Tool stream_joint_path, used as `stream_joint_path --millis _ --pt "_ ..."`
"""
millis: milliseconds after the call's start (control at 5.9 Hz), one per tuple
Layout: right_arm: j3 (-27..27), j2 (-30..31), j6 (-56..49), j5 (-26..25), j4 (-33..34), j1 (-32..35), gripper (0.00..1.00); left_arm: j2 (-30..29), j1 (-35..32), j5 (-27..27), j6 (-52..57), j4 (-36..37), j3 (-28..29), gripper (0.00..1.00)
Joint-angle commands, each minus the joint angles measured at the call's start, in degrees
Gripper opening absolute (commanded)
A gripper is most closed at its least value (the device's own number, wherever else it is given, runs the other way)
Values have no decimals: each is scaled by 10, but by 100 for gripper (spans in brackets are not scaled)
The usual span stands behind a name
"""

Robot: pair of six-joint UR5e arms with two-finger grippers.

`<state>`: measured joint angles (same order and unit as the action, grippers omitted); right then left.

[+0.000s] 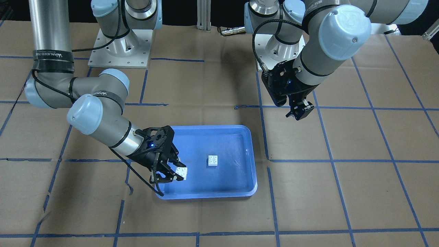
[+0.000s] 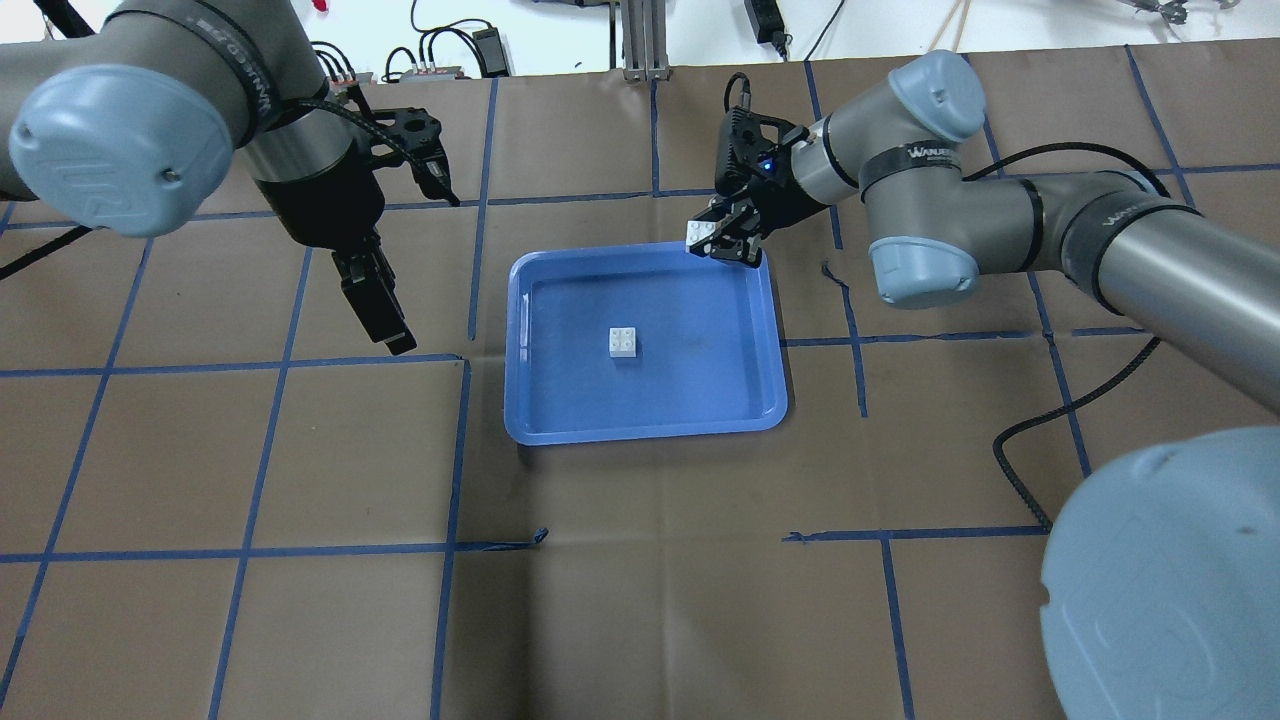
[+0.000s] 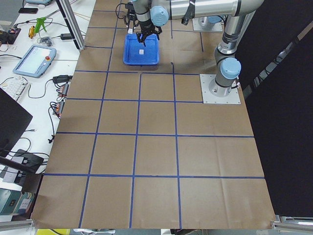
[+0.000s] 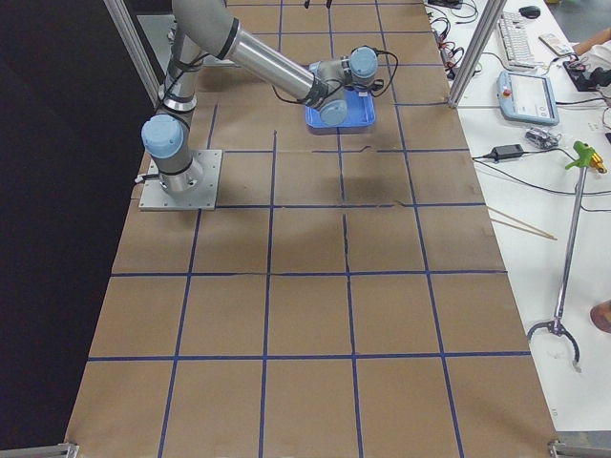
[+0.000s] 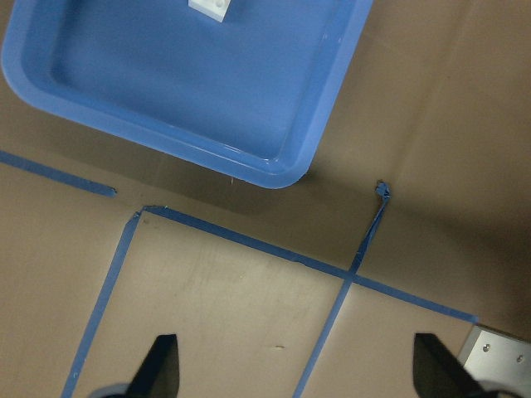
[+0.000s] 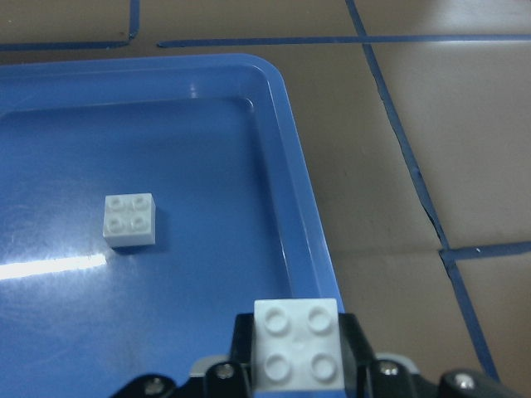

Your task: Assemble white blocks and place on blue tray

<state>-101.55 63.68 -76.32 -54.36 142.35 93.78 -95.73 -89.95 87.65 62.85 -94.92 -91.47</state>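
Note:
The blue tray (image 2: 700, 400) lies at the table's middle. One white block (image 2: 624, 342) sits studs up on the tray floor; it also shows in the front view (image 1: 212, 160) and the right wrist view (image 6: 129, 220). My right gripper (image 2: 716, 244) is shut on the other white block (image 2: 700, 232), studs up, above the tray's far right corner; the front view shows the gripper (image 1: 175, 174) and the held block (image 1: 182, 172). My left gripper (image 2: 385, 320) is open and empty over bare table, left of the tray; both fingertips (image 5: 162, 369) stand wide apart.
Brown paper with a blue tape grid (image 2: 460, 360) covers the table. Arm base plates (image 1: 120, 48) stand at the robot's side. A black cable (image 2: 1040, 440) hangs from the right arm. Benches with a teach pendant (image 3: 34, 58) flank the far side.

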Motion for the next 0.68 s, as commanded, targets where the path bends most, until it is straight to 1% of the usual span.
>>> stream_joint_path --millis 0,169,339,508 --pt "-48 -10 54 -3 102 31 36 17 5 0 -129 17 1 99" --pt "-68 -24 59 -3 141 32 36 25 10 0 -204 17 -2 99" --pt "-72 -38 57 -3 161 31 36 27 14 0 -241 16 -8 99" --pt "-73 -44 54 -2 160 32 36 27 14 0 -260 18 -8 99"
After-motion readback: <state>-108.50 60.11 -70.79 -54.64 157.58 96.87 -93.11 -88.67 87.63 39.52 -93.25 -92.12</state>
